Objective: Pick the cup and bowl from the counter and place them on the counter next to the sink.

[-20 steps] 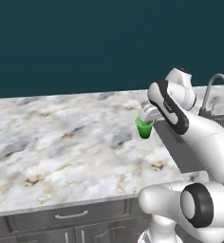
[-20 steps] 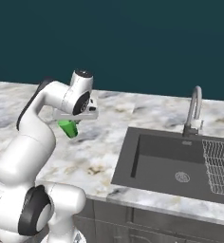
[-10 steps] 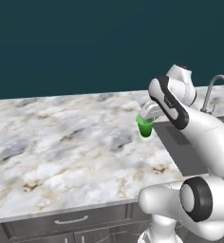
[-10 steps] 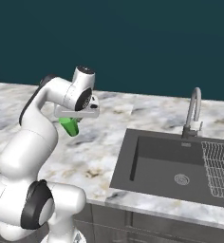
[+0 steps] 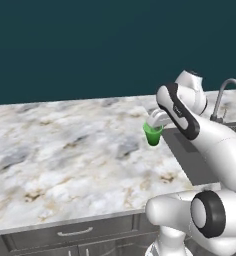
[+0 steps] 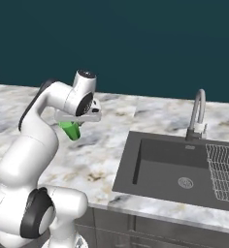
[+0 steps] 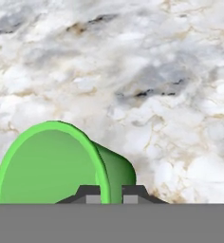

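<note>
One green cup hangs above the counter in my gripper, its rim pinched between the two fingers, which are drawn in tight on the cup's wall. From the left base camera I see the cup held just short of the sink's near edge, clear of the marble. From the right base camera the cup tilts under the gripper, its base pointing down and toward the sink, with bare marble between it and the dark basin. A curved silver faucet stands behind the basin, and a wire rack sits in its right part beside a round drain. Through the hand camera I look into the cup's open mouth, the rim passing between the finger tips at the bottom, veined marble spread beyond it. Grey drawers run under the counter's front edge.
</note>
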